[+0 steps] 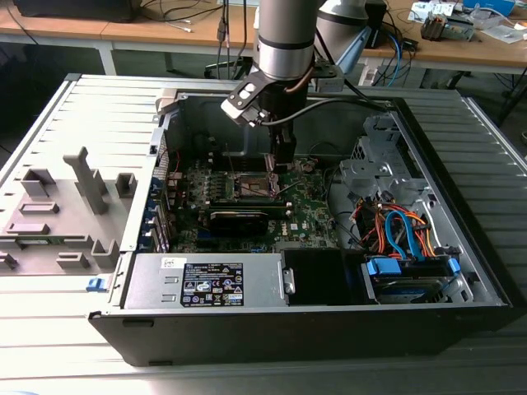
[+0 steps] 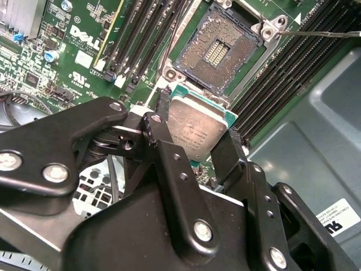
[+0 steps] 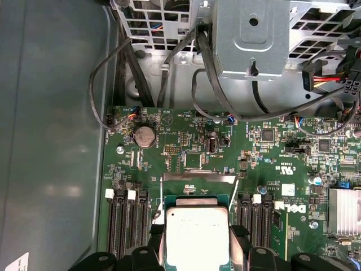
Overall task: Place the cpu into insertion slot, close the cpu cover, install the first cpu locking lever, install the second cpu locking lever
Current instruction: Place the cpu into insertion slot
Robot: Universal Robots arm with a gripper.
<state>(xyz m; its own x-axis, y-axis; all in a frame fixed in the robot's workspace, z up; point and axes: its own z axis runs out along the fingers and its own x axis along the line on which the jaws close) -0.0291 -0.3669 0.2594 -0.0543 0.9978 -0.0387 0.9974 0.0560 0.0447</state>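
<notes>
On the exterior view's left a grey parts tray (image 1: 66, 206) lies beside the open computer case (image 1: 288, 333). Mid-case the arm reaches down over the motherboard (image 1: 309, 218), its gripper (image 1: 284, 158) above the board's centre. Orange and blue cables (image 1: 403, 230) are bundled toward the case's right end. The first step appears to be in hand. In the second wrist view the two black fingers (image 2: 159, 116) pinch the cpu (image 2: 194, 127) by opposite edges. It is near the bare insertion slot (image 2: 223, 51) but not yet in it. The slot sits between banks of memory slots (image 2: 141, 34), with a thin lever (image 2: 321, 34) swung clear. Seating the chip looks to call for it square and level over the socket. That view gives the socket's pin field. The first wrist view offers instead the chip's bright lid and a coin battery (image 3: 144, 136) toward the board's far edge.
</notes>
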